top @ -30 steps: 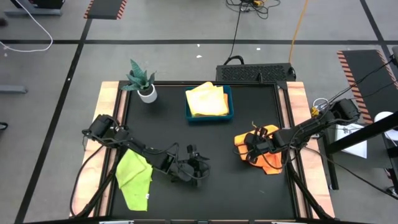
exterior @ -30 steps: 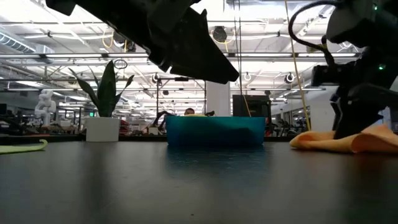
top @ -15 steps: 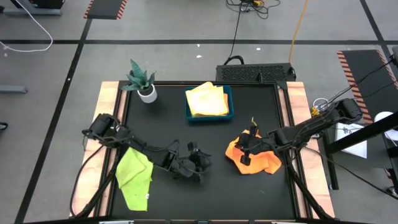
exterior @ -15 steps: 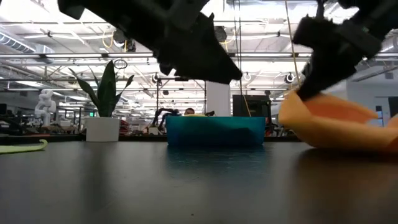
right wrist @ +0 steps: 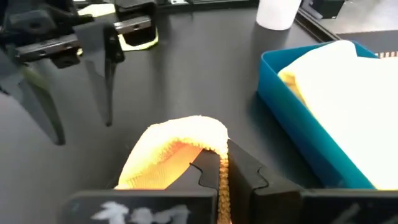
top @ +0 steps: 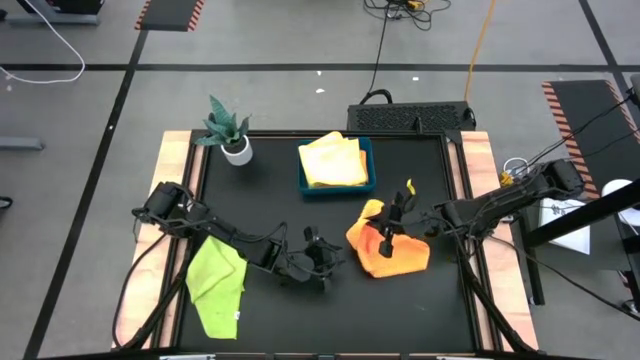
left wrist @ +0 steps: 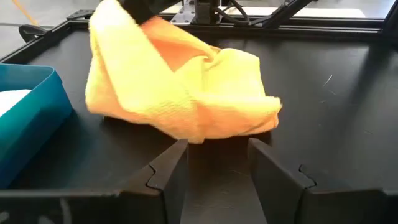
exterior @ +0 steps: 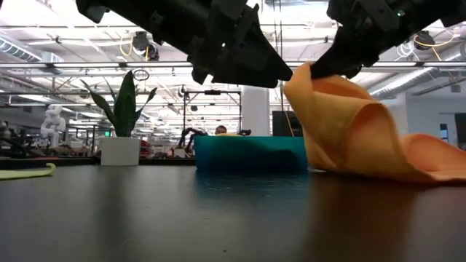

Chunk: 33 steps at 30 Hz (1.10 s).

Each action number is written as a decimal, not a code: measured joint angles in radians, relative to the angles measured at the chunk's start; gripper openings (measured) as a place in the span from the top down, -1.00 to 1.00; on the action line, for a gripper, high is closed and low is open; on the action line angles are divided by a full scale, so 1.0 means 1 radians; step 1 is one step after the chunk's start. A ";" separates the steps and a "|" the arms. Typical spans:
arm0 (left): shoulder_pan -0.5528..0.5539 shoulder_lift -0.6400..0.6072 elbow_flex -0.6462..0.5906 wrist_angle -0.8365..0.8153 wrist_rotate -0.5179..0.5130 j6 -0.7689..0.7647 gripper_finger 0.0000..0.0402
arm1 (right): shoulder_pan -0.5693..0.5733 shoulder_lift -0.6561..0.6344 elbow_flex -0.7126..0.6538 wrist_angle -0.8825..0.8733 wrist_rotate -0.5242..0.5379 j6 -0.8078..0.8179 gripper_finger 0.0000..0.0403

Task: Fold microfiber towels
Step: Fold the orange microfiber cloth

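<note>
An orange towel (top: 385, 248) lies bunched at the table's middle right. My right gripper (top: 388, 228) is shut on its raised part, which stands highest in the low view (exterior: 302, 73). My left gripper (top: 322, 262) is open and empty, just left of the orange towel and a little above the table; its fingers (left wrist: 177, 171) point at the towel (left wrist: 186, 93). A lime green towel (top: 215, 285) lies flat at the near left, under the left arm. Yellow towels (top: 333, 160) lie in the blue tray (top: 371, 165). My right gripper pinches a thin edge of the orange towel (right wrist: 222, 180) between its two fingers; one layer or several, I cannot tell. The fingers come slanting down from the table's right side. The held part is lifted, the cloth drapes slack below, and its lower part (exterior: 415, 156) lies on the table.
A potted plant (top: 228, 130) stands at the far left corner. The blue tray stands at the far middle, close behind the orange towel. Wooden rails (top: 480, 200) run along the table's left and right sides. Bare black tabletop (top: 390, 310) lies near the front edge.
My right gripper has gone toward the table's left edge and up, shut on the orange towel. The towel's held part has risen into a peak, and the rest has slid along the table toward the left, closer to my left gripper.
</note>
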<state>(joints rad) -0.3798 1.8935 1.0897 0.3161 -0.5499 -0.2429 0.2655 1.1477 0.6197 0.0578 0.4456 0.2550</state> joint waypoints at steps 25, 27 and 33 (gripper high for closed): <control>0.011 0.000 0.000 0.007 -0.015 -0.007 0.15 | -0.032 -0.162 0.000 0.172 -0.001 -0.169 1.00; 0.013 0.000 0.000 0.022 -0.025 -0.007 0.15 | -0.032 -0.190 0.000 0.184 -0.001 -0.187 1.00; 0.030 0.000 0.000 0.072 -0.028 -0.008 0.15 | -0.032 -0.239 0.000 0.188 -0.001 -0.210 1.00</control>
<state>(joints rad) -0.3497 1.8935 1.0893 0.3880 -0.5781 -0.2504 0.2340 0.9090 0.6197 0.2456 0.4450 0.0448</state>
